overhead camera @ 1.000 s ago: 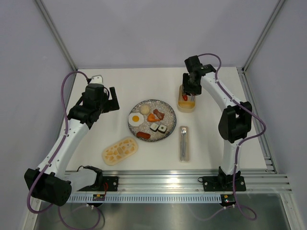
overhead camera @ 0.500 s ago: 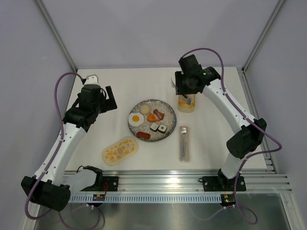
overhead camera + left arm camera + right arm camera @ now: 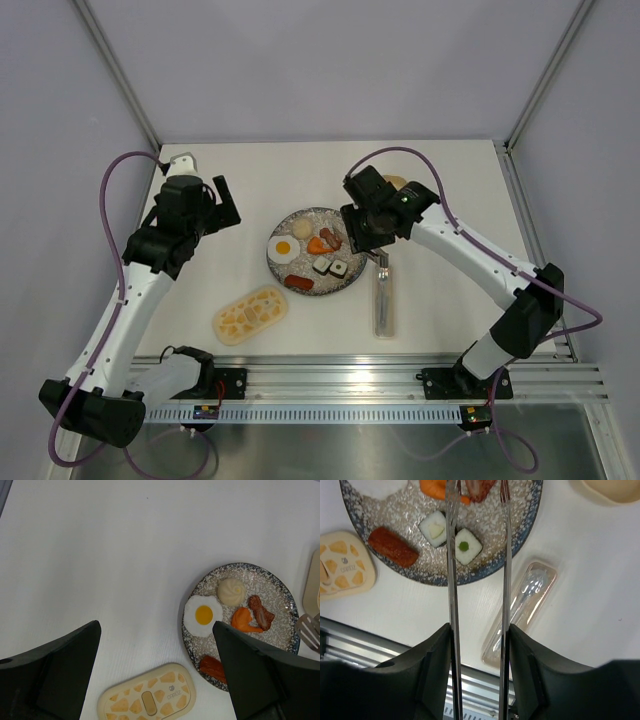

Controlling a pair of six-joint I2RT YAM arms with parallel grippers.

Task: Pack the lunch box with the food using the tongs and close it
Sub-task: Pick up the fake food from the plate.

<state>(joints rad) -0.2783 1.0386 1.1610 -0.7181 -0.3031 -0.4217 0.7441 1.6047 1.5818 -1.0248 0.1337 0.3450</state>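
Note:
My right gripper (image 3: 366, 236) (image 3: 479, 630) is shut on the thin silver tongs (image 3: 452, 555), whose two arms stand apart. Their tips reach over the speckled plate (image 3: 317, 250) by the orange piece (image 3: 437, 487) and brown sausage (image 3: 261, 612); whether they touch is unclear. On the plate lie a fried egg (image 3: 283, 247), a bun (image 3: 231, 591), two sushi rolls (image 3: 451, 537) and a red sausage (image 3: 393, 546). The cream lunch box (image 3: 615, 490) sits beyond the plate, mostly hidden behind the right arm in the top view. Its patterned lid (image 3: 250, 313) lies front left. My left gripper (image 3: 222, 205) (image 3: 156, 625) hangs open and empty.
A long clear cutlery case (image 3: 384, 298) (image 3: 520, 610) lies right of the plate, just below my right gripper. The aluminium rail (image 3: 400, 380) runs along the near table edge. Frame posts stand at the back corners.
The right arm has swung from above the lunch box to the plate, carrying the tongs. The left arm has drawn back slightly to the left.

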